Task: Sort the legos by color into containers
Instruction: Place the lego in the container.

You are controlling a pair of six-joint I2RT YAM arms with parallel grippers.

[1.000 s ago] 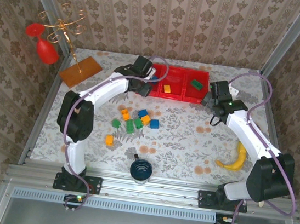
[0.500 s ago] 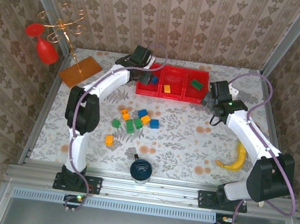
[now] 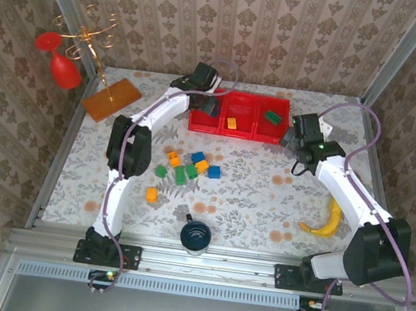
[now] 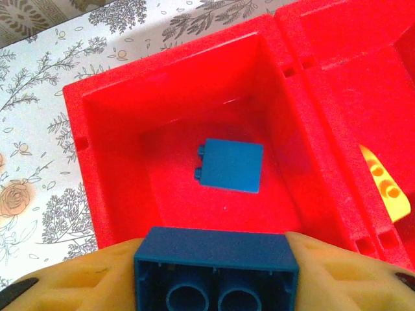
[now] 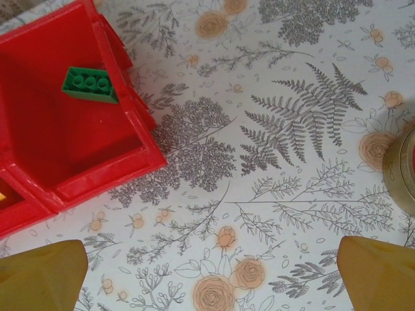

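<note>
**A:** The table (image 3: 279, 199) has a flowered cloth, and patterned walls stand behind. What are the fingers doing?

**B:** The left gripper (image 4: 216, 277) has its fingers (image 4: 78, 285) clamped on the two ends of a blue lego (image 4: 216, 256). It is above the left compartment of the red tray (image 4: 87, 162). A second blue lego (image 4: 230, 166) lies there, at 12 o'clock.

**A:** And the other one?

**B:** The right gripper (image 5: 214, 272) is spread wide and empty, with the tray corner at 10 o'clock.

**A:** How will the lego handle?

**B:** I think light, stiff and a little slippery, so flat sides are best. The compartment has room inside its walls. The loose legos (image 3: 191, 167) lie at 7 o'clock from the tray, with free cloth around them.
</note>
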